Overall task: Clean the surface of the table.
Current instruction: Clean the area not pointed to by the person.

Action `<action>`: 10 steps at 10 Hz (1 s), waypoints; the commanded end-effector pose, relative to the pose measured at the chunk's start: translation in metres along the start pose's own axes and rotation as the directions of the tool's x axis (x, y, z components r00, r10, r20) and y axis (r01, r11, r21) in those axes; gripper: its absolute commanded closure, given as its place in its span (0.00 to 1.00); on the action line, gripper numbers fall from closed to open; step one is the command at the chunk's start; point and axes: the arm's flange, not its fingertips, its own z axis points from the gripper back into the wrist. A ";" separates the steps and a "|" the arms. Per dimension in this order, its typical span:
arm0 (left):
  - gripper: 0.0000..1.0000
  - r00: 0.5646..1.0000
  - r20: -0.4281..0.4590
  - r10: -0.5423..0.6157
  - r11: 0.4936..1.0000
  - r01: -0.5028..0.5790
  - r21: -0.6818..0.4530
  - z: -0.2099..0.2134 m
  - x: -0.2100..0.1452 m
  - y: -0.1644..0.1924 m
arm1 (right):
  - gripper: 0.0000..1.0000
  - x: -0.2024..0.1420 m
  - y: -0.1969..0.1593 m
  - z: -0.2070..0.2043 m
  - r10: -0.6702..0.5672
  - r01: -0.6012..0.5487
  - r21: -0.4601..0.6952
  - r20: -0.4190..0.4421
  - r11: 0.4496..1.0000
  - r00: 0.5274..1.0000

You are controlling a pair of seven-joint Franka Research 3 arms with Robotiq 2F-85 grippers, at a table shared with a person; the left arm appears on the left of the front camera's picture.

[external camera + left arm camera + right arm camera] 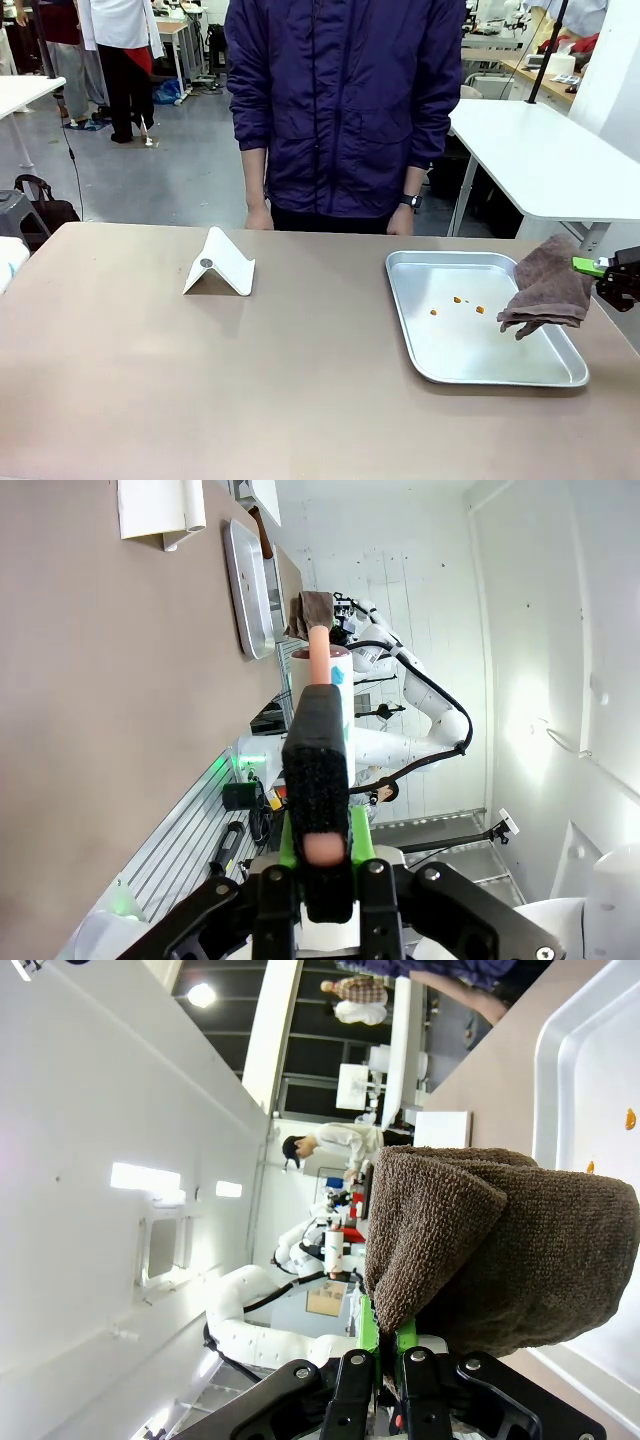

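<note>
While the table [300, 400] lies long side to side, right gripper [593, 266] clamps towel [550, 285], left gripper [322, 840] clamps black tool [318, 760]

The table [300, 400] is taupe, the tray [470, 350] silver with orange crumbs [457, 299]. The cloth [550, 285] is brown, the stand [220, 265] white, the tool [318, 770] black and pink.

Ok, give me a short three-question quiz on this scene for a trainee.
1. True or false: the brown terry cloth lies flat on the brownish-tan matte table.
2. What lies in the shiny silver metal tray? A) small orange crumbs B) a spoon C) a cup
3. Fill in: the right arm's jaws are shut on the ____.
Key: 1 false, it hangs from the jaws; 2 A; 3 cloth.
</note>
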 end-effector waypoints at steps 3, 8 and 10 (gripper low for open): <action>0.78 1.000 0.021 0.010 1.000 -0.010 -0.005 -0.003 0.000 -0.005 | 1.00 0.000 0.006 0.000 -0.011 0.011 0.002 0.000 1.000 1.000; 0.78 1.000 0.021 0.010 1.000 -0.010 -0.005 -0.003 0.000 -0.005 | 0.93 0.039 0.008 -0.021 0.026 -0.051 -0.218 -0.114 0.975 0.993; 0.78 1.000 0.021 0.010 1.000 -0.010 -0.005 -0.003 0.000 -0.005 | 0.93 0.077 0.006 -0.036 -0.010 -0.073 -0.386 -0.210 0.920 0.978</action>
